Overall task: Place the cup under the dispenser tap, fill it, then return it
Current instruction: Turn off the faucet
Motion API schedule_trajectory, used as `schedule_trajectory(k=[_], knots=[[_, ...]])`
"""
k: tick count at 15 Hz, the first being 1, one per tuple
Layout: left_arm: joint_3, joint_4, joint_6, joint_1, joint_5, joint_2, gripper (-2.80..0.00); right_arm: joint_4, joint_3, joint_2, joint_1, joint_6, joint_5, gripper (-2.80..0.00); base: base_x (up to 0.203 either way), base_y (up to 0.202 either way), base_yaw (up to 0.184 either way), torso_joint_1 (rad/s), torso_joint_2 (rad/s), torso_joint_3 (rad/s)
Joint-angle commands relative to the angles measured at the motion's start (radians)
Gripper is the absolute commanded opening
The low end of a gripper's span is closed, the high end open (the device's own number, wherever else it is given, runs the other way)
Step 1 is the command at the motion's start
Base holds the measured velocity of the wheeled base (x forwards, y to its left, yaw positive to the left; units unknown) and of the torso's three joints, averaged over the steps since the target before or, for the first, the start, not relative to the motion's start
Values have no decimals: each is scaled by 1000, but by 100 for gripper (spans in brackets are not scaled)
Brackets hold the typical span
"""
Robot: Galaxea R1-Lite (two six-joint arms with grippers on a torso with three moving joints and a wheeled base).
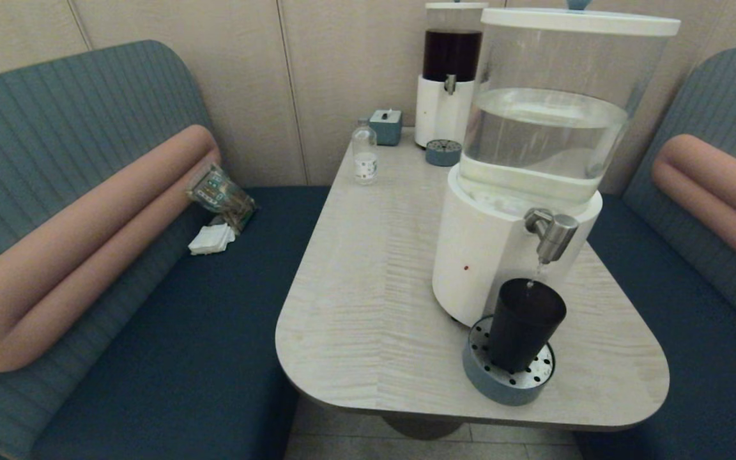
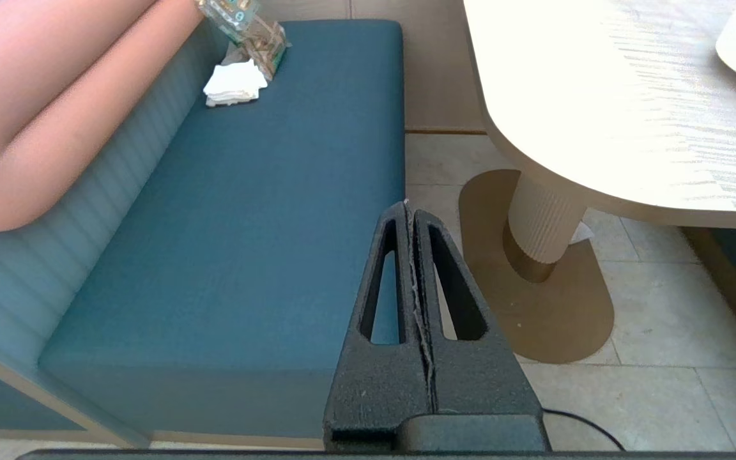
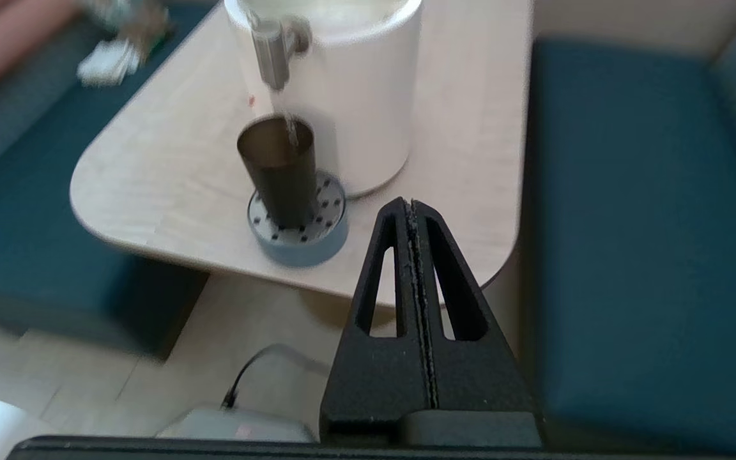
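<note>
The right gripper (image 3: 411, 207) has its fingers pressed together, holding nothing, low off the table (image 1: 368, 306) edge, apart from the cup (image 1: 524, 326). The left gripper (image 2: 411, 211) is likewise closed and empty, parked over the bench (image 2: 266, 211). The cup stands upright on the drip tray (image 1: 480, 374) beneath the tap (image 1: 553, 235), a thin stream running into it

The left gripper (image 2: 413, 214) is held low on the robot's left side, its two black fingers pressed flat together (no gap is seen between them). The right gripper (image 3: 412, 211) is held on the right, near the robot, its fingers likewise closed tip to tip, and nothing is gripped by either.
</note>
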Motion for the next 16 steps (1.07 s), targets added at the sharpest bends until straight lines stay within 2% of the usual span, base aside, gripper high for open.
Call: schedule_trajectory(k=[1,4,6,7,10,13,16], knots=[[0,0,0,0,0,0,-280,11,8,-136,-21,-5,-1,-280,0,0,0,0,0,0],[0,0,0,0,0,0,-280,24,31,-230,-7,-30,-15,-280,0,0,0,0,0,0],[0,0,0,0,0,0,-280,12,90,-292,20,-48,-58,-280,0,0,0,0,0,0],[0,0,0,0,0,0,-280,9,121,-321,41,-84,-73,-280,0,0,0,0,0,0],[0,0,0,0,0,0,-280,-21,224,-399,43,-115,-111,-280,0,0,0,0,0,0],[0,0,0,0,0,0,-280,-138,389,-491,43,-129,-137,-280,0,0,0,0,0,0],[0,0,-1,0,0,0,-280,-421,628,-514,43,-111,-265,-280,0,0,0,0,0,0]])
